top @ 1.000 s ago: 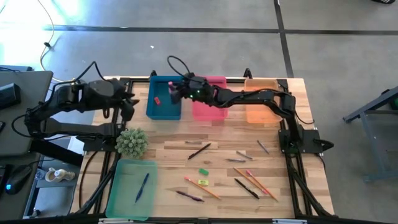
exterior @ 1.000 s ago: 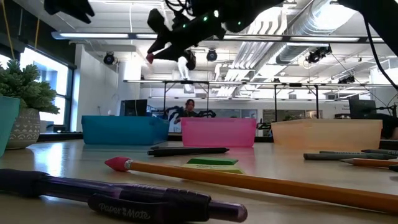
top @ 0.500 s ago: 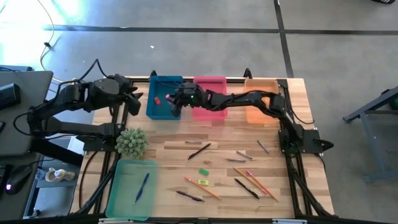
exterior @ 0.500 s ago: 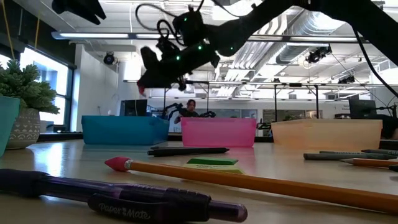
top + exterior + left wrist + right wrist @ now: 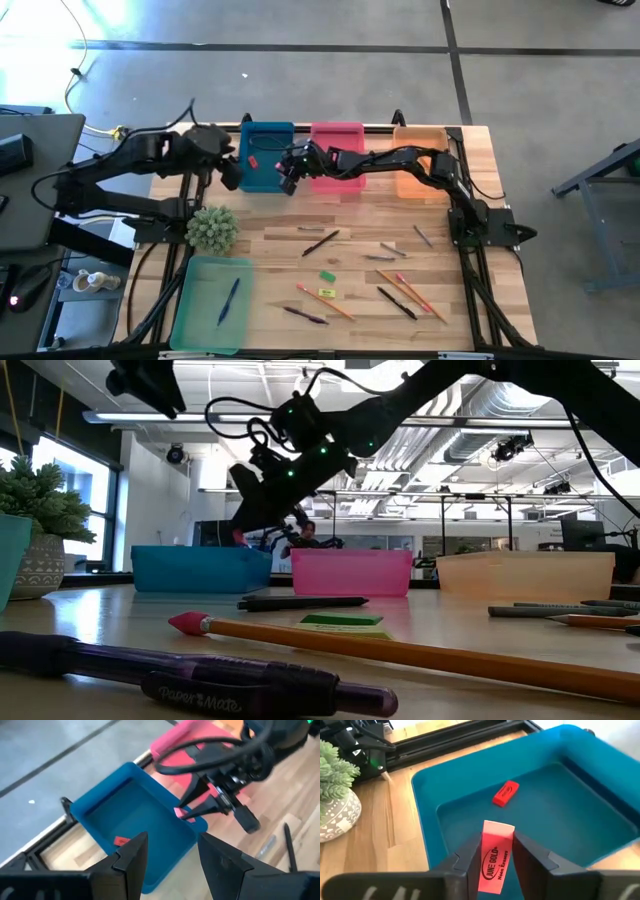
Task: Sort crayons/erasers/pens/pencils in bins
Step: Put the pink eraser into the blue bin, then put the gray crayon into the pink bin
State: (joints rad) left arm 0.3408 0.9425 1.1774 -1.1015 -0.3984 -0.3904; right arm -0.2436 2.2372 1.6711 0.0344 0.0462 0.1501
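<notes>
We look straight down on the table [image 5: 300,215], level across it, and closely from both wrists at the blue bin [image 5: 535,815].

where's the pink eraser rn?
The pink eraser is clamped in the right gripper, held above the near edge of the blue bin, where a red eraser already lies.

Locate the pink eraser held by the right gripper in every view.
High: hidden under the right gripper, at the blue bin's near edge.
Low: pink eraser above the blue bin.
Left wrist: over the bin's corner.
Right wrist: between the fingers.
Landmark: the blue bin.
</notes>
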